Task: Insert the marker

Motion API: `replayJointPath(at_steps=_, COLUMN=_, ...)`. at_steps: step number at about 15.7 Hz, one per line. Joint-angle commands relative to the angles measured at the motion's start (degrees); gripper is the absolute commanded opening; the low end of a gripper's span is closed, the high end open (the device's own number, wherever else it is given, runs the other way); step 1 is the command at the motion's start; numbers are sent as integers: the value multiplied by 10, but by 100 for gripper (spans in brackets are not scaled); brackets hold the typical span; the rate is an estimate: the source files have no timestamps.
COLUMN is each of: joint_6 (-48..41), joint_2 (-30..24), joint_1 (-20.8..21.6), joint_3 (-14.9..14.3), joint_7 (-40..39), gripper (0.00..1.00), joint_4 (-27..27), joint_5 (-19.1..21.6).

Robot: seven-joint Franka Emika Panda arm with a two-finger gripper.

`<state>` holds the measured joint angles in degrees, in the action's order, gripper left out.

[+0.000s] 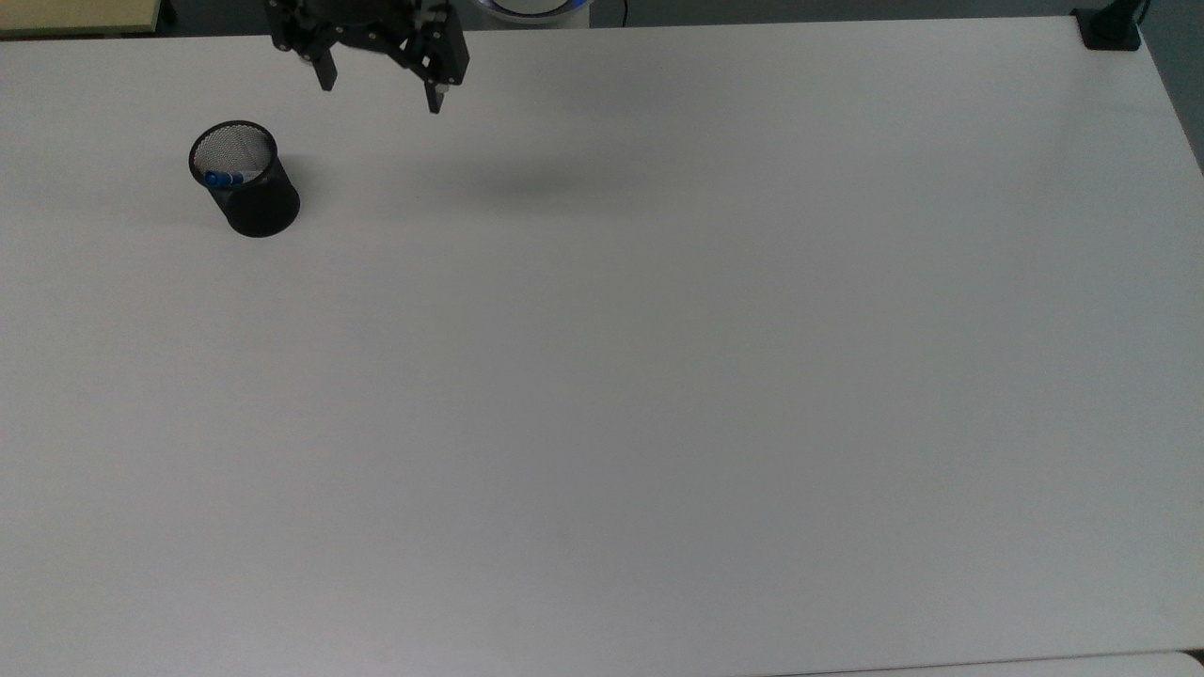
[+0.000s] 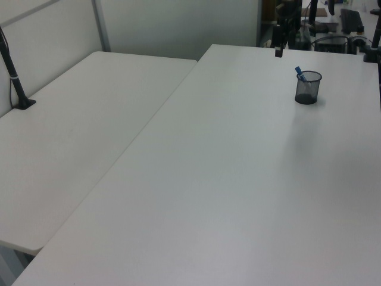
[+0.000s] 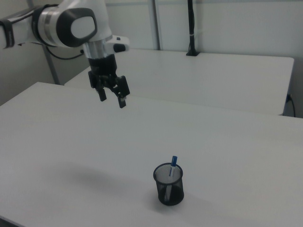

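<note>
The marker (image 3: 172, 166) stands in the black mesh cup (image 3: 168, 184), leaning against the rim, with its blue end poking up just above the edge. In the top view I look down into the cup (image 1: 246, 181) and see the marker's blue tip (image 1: 218, 179) lying against the wall on the top view's left side; in the left view the blue end (image 2: 299, 72) sticks out at the cup's (image 2: 308, 88) rim on the left view's left.

My pincer (image 3: 111, 100) is released, its two black fingers spread wide with nothing between them. It hangs in the air well apart from the cup, and well above the white table (image 3: 71, 142). In the top view my pincer (image 1: 380, 89) is up and to the top view's right of the cup, near the table's (image 1: 658, 376) far edge. In the right view the cup is below my fingers and off to the right view's right.

A faint shadow lies on the table, under and beside my pincer in the top view.

A second white table (image 2: 65, 131) stands beside mine, with a black post (image 2: 15, 77) clamped at its far edge.
</note>
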<state>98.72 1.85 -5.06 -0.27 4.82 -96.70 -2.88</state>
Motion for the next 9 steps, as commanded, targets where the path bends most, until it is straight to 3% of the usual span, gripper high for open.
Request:
replayJointPath(at_steps=1, joint_6=-34, joint_2=-29, joint_1=36, joint_3=-13, joint_7=-5, gripper=100, joint_4=-6, joint_5=14)
replayJointPath(at_steps=3, joint_6=-36, joint_2=-29, joint_1=59, joint_3=-26, joint_7=-5, gripper=100, joint_4=-7, joint_5=13)
replayJointPath(at_steps=6, joint_6=-36, joint_2=-28, joint_1=95, joint_3=-73, joint_7=-22, gripper=100, joint_4=-4, joint_5=14)
replayJointPath(at_steps=9, joint_6=-35, joint_2=-25, joint_1=92, joint_3=-73, joint_7=-30, gripper=100, joint_4=-3, joint_5=14)
